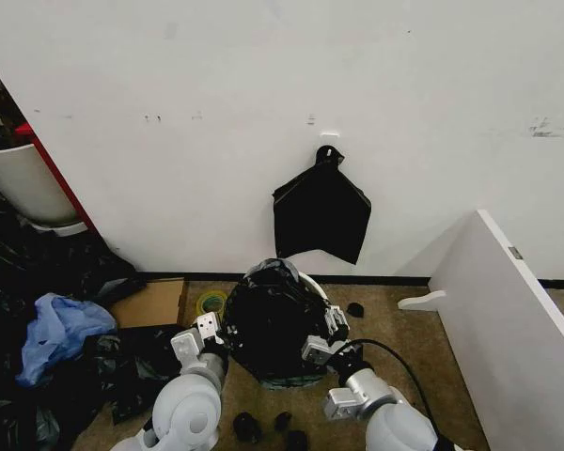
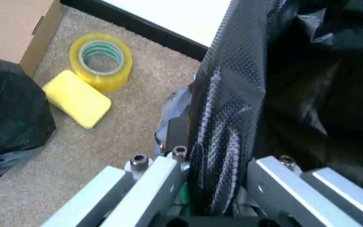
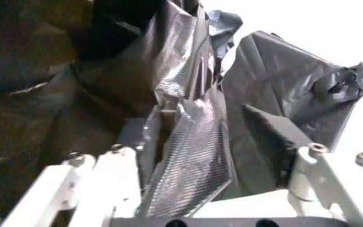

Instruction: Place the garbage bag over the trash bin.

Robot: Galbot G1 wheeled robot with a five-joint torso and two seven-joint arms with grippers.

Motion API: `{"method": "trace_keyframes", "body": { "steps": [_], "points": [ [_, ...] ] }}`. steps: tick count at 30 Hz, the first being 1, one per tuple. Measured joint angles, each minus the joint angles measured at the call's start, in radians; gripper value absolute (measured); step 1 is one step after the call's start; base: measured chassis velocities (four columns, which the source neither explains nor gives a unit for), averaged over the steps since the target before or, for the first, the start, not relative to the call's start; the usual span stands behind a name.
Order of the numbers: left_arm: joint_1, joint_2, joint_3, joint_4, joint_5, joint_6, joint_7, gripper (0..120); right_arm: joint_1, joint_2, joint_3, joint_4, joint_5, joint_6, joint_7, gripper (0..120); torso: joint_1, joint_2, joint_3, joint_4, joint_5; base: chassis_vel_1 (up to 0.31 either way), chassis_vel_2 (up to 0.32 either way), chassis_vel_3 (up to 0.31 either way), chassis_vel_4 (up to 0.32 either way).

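Observation:
The glossy black garbage bag (image 1: 274,324) is draped over the trash bin, whose white rim (image 1: 312,280) peeks out at the top right. My left gripper (image 1: 207,331) is at the bag's left side, low down. In the left wrist view a taut strip of the bag (image 2: 222,123) runs between the fingers (image 2: 172,130), which are shut on it. My right gripper (image 1: 323,336) is at the bag's right side. It stands open, with a crumpled fold of the bag (image 3: 191,137) between its spread fingers (image 3: 266,135).
A flat black bag (image 1: 320,214) hangs on the wall behind. A tape roll (image 2: 102,61), a yellow sponge (image 2: 77,98) and a cardboard box (image 1: 150,301) lie on the carpet to the left. Farther left are a blue bag (image 1: 56,329) and a white tub (image 1: 19,178). A white board (image 1: 508,291) leans at the right.

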Motion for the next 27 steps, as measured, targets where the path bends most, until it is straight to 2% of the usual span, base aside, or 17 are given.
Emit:
{"method": "trace_keyframes", "body": {
  "steps": [2, 4, 7, 9, 13, 19, 23, 25, 27],
  "points": [
    [0.0, -0.001, 0.0, -0.001, -0.001, 0.0, 0.0, 1, 0.001, -0.002, 0.001, -0.003, -0.001, -0.001, 0.001, 36, 0.0, 0.0, 0.0, 0.0, 0.0, 0.0, 0.0, 0.0, 0.0],
    [0.0, -0.001, 0.0, -0.002, -0.001, 0.0, 0.0, 1, 0.001, -0.002, 0.001, -0.004, -0.001, -0.002, 0.002, 33, 0.0, 0.0, 0.0, 0.0, 0.0, 0.0, 0.0, 0.0, 0.0],
    [0.001, 0.001, -0.002, -0.003, -0.003, -0.001, 0.001, 1, 0.002, -0.003, 0.003, -0.009, 0.001, -0.008, 0.006, 19, 0.0, 0.0, 0.0, 0.0, 0.0, 0.0, 0.0, 0.0, 0.0],
    [0.001, 0.002, -0.002, -0.003, -0.003, -0.001, 0.001, 1, 0.002, -0.003, 0.003, -0.01, 0.001, -0.009, 0.007, 17, 0.0, 0.0, 0.0, 0.0, 0.0, 0.0, 0.0, 0.0, 0.0],
    [0.001, -0.002, -0.002, -0.003, -0.004, -0.002, 0.002, 1, 0.0, -0.009, 0.009, -0.011, 0.013, -0.012, 0.018, 0, 0.0, 0.0, 0.0, 0.0, 0.0, 0.0, 0.0, 0.0, 0.0],
    [0.008, 0.004, -0.003, -0.003, 0.005, -0.002, 0.011, 1, 0.003, -0.008, 0.029, -0.001, 0.081, 0.014, 0.042, 0, 0.0, 0.0, 0.0, -0.0001, 0.0, 0.0, 0.0, 0.0, 0.0],
    [0.022, 0.019, -0.008, -0.002, 0.056, -0.018, 0.055, 1, 0.013, -0.004, 0.07, 0.019, 0.274, 0.052, 0.081, 0, 0.0, 0.0, 0.0, 0.0, 0.0, 0.0, 0.0, 0.0, 0.0],
    [0.024, 0.021, -0.009, -0.002, 0.063, -0.021, 0.063, 1, 0.014, -0.004, 0.075, 0.019, 0.294, 0.054, 0.085, 0, 0.0, 0.0, 0.0, 0.0, 0.0, 0.0, 0.0, 0.0, 0.0],
    [0.032, 0.027, -0.011, -0.001, 0.098, -0.038, 0.095, 1, 0.026, -0.015, 0.103, 0.02, 0.452, 0.067, 0.127, 0, 0.0, 0.0, 0.0, 0.0, 0.0, 0.0, 0.0, 0.0, 0.0]
  ]
}}
